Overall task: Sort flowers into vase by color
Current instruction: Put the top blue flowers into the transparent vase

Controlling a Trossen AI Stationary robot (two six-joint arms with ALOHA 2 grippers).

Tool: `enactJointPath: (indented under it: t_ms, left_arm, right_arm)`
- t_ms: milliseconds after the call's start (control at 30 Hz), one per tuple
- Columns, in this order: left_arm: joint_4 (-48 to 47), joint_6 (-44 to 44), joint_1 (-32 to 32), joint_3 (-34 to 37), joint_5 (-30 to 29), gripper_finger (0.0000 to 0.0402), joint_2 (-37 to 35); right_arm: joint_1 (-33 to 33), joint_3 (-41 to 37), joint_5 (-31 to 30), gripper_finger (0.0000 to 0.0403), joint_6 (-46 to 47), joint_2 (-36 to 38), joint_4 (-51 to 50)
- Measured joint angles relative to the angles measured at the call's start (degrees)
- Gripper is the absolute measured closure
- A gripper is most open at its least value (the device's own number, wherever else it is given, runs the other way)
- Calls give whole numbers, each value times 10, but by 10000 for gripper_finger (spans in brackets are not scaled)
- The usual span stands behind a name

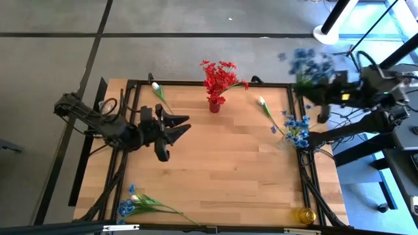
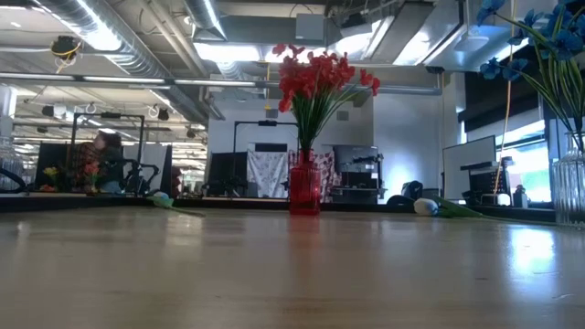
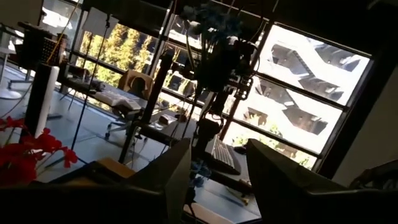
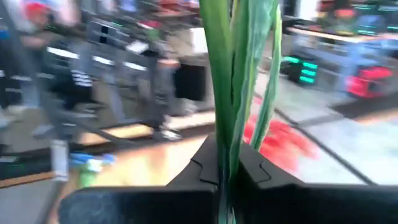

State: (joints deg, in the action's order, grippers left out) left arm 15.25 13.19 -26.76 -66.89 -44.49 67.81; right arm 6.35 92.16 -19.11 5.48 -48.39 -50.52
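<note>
A red vase [image 1: 215,105] with red flowers [image 1: 220,76] stands at the table's far middle, also seen as the red vase [image 2: 304,183] in the low view. A clear vase [image 2: 568,187] holding blue flowers [image 1: 297,129] stands near the right edge. My right gripper [image 1: 326,99] is raised above the table's far right corner, shut on a blue-flowered sprig [image 1: 309,65]. My left gripper [image 1: 175,126] hovers open over the table's left part, touching nothing. White sprigs [image 1: 157,89] [image 1: 264,105] lie flat on the table's far part. Blue and white sprigs [image 1: 134,203] lie at the near left corner. My right gripper pinches the sprig's green stem [image 4: 226,146] between its two fingers [image 4: 202,167]. The stem and a long leaf run straight out past the fingertips. The sprig is lifted clear of the table, with its blue blossoms [image 1: 309,65] beyond the gripper toward the far edge.
A small yellow object [image 1: 305,214] sits at the table's near right corner. A black frame [image 1: 196,83] runs around the table's edges. The wooden middle of the table [image 1: 228,163] is bare. Office furniture and windows fill the room behind.
</note>
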Motion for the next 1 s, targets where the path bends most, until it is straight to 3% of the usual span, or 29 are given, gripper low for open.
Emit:
enactJointPath:
  t_ms: [200,433,733,833,1000]
  left_arm:
    - [10,17,0,0,1,245,0]
    - [-3,33,6,2,8,250,9]
    - [-3,48,11,2,16,250,27]
    - [-2,59,26,2,16,250,34]
    - [0,78,49,2,25,250,45]
  right_arm:
    - [0,-69,-137,393,-2,102,-47]
    - [0,-220,-190,394,10,241,-36]
    - [0,-232,-324,394,81,315,-65]
    - [0,-282,-325,394,151,315,-84]
    - [0,-376,-276,394,259,314,-84]
